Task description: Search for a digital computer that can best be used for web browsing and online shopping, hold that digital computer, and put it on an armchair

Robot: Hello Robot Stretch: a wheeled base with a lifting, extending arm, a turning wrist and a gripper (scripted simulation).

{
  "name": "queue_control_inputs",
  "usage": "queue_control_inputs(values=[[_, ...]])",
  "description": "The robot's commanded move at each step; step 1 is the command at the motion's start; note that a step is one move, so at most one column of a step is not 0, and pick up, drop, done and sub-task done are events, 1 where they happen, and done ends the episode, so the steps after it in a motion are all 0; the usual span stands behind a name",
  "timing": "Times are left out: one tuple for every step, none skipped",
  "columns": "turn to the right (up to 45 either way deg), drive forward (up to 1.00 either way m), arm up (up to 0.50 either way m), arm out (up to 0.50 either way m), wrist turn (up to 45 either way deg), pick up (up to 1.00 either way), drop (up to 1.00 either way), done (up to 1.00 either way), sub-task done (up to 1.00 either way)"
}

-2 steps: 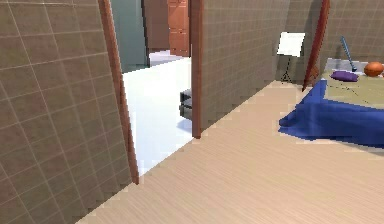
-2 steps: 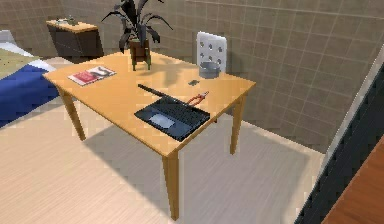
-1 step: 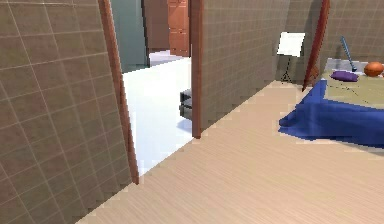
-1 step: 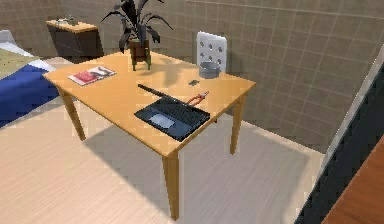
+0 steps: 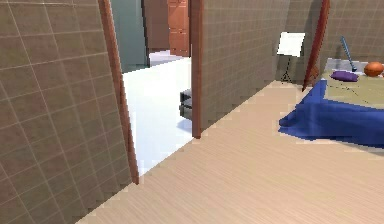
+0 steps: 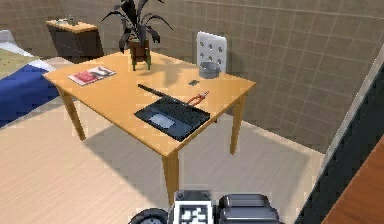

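Note:
A dark laptop (image 6: 172,112) stands open with its screen raised on the wooden table (image 6: 105,92), near the table's front right corner in the arm side view. The gripper's dark body (image 6: 155,216) shows at that view's bottom edge, beside a white marked square (image 6: 195,213), well short of the table. Its far end is cut off, so I cannot tell whether it holds anything.
On the table are a red book (image 6: 92,75), a potted plant (image 6: 140,38), a small red thing (image 6: 197,97) and a grey cup (image 6: 209,70). A white chair (image 6: 211,48) stands behind. A blue-covered bed (image 5: 330,112) carries an orange ball (image 5: 374,68). A doorway (image 5: 160,100) opens in the forward view.

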Motion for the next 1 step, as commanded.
queue_control_inputs(values=[[0.0,0.00,0.00,0.46,0.0,0.00,0.00,0.00,0.00]])
